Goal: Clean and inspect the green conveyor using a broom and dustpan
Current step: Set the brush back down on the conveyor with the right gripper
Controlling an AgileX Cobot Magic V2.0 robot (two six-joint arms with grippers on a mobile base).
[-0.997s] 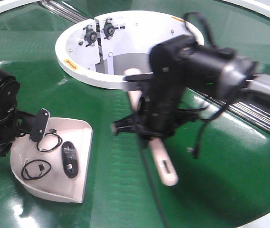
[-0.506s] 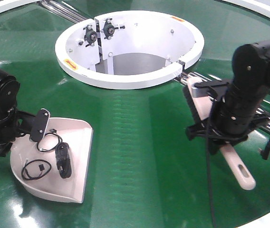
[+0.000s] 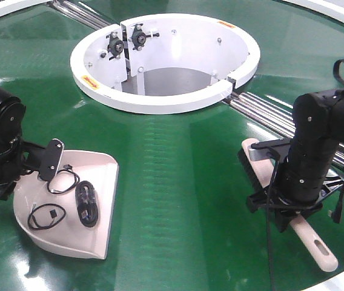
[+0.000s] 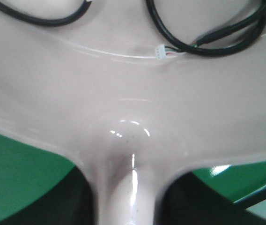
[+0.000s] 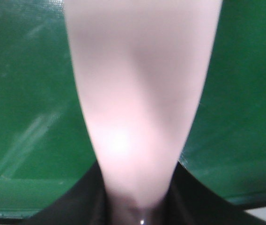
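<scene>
On the green conveyor (image 3: 178,182), the left tool (image 4: 126,192) pinches the dustpan (image 3: 69,227) handle while the right tool (image 5: 135,201) pinches the broom (image 3: 315,244).

A: Non-task items?
B: White ring (image 3: 160,104) at top, two black rollers (image 3: 126,41) on its inner wall. Steel rails (image 3: 263,113) run beside it.
A: Lower left?
B: Loose black cables (image 4: 208,50), one bundled cable (image 3: 87,205).

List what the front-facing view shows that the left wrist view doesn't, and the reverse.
Front-facing only: the white ring, steel rails and the broom. Left wrist only: a small white cable plug and the handle neck, close up. Both: the dustpan, black cables in it, and the green conveyor.
</scene>
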